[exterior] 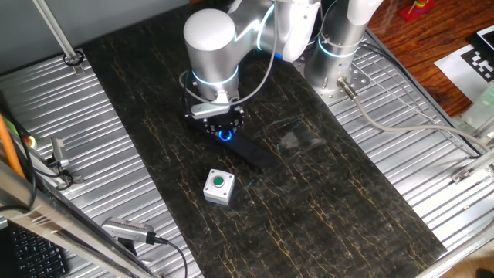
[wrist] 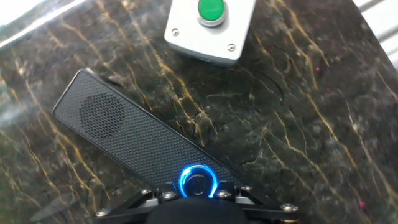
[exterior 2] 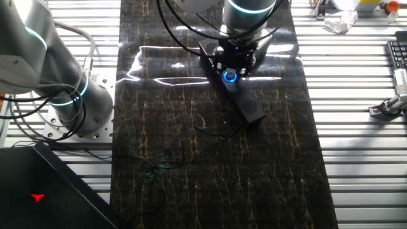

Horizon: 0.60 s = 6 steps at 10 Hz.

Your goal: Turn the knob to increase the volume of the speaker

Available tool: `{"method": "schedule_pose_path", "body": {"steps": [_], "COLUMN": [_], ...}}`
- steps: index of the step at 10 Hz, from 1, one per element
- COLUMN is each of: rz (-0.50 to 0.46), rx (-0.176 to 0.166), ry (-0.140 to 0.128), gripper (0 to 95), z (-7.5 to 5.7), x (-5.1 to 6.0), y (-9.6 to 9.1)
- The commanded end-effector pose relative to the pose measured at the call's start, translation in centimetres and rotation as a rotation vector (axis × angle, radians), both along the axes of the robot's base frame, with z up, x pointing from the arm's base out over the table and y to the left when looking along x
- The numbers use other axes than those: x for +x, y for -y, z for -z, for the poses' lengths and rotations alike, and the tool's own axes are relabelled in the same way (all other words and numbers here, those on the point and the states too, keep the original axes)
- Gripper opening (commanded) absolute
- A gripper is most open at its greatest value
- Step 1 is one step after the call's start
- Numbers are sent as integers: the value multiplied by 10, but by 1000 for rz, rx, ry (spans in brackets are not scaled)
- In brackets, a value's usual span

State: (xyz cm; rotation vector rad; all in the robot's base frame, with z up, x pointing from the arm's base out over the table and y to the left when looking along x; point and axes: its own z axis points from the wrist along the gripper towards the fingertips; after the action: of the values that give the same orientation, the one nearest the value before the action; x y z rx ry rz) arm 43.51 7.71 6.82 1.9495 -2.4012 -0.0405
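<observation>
The speaker is a long flat black bar lying diagonally on the dark marbled table; it also shows in one fixed view and the other fixed view. The knob, a small black dial ringed with blue light, sits at its middle, and its glow shows in both fixed views. My gripper hangs directly over the knob, low over the bar. Its links are splayed to both sides. The blue ring shows whole, with no finger on the knob. The fingertips are hidden.
A small grey box with a green round button stands just past the speaker's side. My arm's base stands at the table's edge. Ribbed metal surfaces flank the dark mat, with cables across them.
</observation>
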Motion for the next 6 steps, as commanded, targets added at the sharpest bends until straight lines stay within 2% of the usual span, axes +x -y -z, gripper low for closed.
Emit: {"method": "schedule_pose_path", "body": {"steps": [1,6], "rz": [-12,-1], "rx": [1,-2], "ry": [0,-2], "gripper": [380,380], "z": [0,0], "x": [-1,-1], "y": [0,0]}}
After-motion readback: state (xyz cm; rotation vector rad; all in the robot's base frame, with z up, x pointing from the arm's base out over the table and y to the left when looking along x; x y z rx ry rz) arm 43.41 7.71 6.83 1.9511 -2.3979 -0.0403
